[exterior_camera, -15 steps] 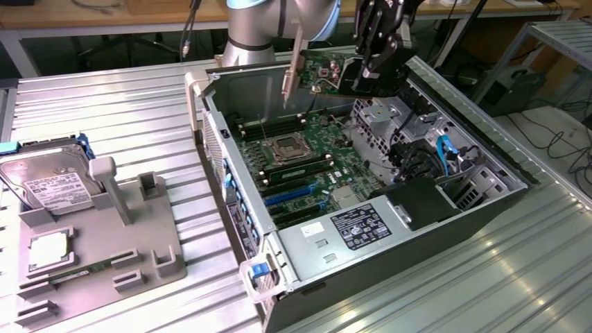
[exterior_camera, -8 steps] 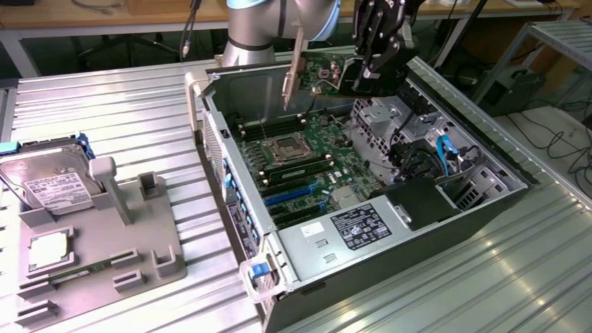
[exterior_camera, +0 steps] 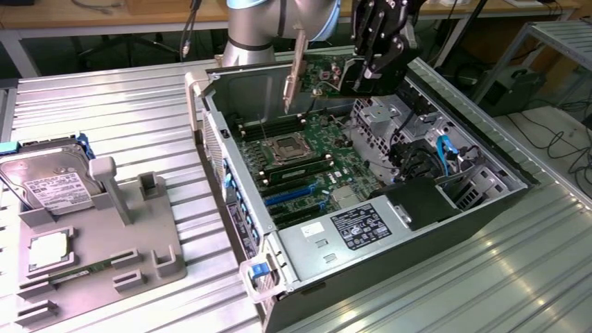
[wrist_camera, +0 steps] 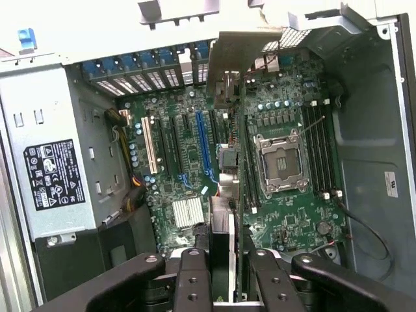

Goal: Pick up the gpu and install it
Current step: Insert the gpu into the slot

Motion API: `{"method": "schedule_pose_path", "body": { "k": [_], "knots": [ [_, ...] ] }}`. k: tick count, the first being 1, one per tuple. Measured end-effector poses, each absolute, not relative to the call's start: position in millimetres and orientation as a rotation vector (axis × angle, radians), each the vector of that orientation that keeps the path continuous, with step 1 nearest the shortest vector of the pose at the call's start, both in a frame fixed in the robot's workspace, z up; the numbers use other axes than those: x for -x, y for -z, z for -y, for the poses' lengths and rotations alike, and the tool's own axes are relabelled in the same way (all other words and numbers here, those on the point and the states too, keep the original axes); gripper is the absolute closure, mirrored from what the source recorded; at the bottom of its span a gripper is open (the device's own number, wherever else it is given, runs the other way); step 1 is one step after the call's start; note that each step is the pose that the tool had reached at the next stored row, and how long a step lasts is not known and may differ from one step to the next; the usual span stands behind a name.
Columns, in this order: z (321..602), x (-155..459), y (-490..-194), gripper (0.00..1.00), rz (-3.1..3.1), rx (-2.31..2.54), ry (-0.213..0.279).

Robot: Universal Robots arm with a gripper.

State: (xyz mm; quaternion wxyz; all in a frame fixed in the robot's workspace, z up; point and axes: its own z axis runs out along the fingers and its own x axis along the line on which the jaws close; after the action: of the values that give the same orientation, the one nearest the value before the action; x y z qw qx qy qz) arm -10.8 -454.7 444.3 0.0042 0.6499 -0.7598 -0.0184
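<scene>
On a ribbed metal table (exterior_camera: 120, 118), an open computer case (exterior_camera: 231, 139) lies on its side with its motherboard (exterior_camera: 306, 149) exposed, as the Universal Robots arm (exterior_camera: 268, 21) reaches in from above. The pick-up half of the job looks done. The gpu (exterior_camera: 294, 69) is off the table and in the air above the board, gripped edge-on, with its pale metal bracket toward the exterior view's left. The installing half, by my reading, remains: the card hangs clear of the board, near the far end of the case, and no part of it sits in a slot. The gripper (exterior_camera: 365, 73) has its jaws clamped on the gpu. From the wrist the two black fingers (wrist_camera: 195, 279) show pressed to either side of the thin card (wrist_camera: 241, 162). The long blue expansion slot (wrist_camera: 203, 146) sits empty just beside the card's line, between the power supply (wrist_camera: 52, 175) and the bare processor socket (wrist_camera: 281, 162). On the grey parts fixture (exterior_camera: 93, 270) at the exterior view's left, the hard drive (exterior_camera: 51, 184) and the small square processor chip (exterior_camera: 51, 250) sit in their places, well apart from the arm.
</scene>
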Motion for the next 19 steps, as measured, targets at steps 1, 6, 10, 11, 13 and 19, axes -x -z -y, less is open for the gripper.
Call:
{"method": "schedule_pose_path", "body": {
  "k": [1,6,10,11,13,19],
  "knots": [
    [454.7,10.8,-444.3,0.73,2.374,-2.043,0.058],
    [454.8,10.8,-444.3,0.73,2.339,-2.083,0.057],
    [454.8,10.8,-444.3,0.73,2.31,-2.115,0.057],
    [454.8,10.8,-444.3,0.73,2.302,-2.123,0.057],
    [454.8,10.8,-444.3,0.73,2.286,-2.139,0.057],
    [454.8,11.1,-442.7,0.73,2.26,-2.167,0.057]
  ]
}}
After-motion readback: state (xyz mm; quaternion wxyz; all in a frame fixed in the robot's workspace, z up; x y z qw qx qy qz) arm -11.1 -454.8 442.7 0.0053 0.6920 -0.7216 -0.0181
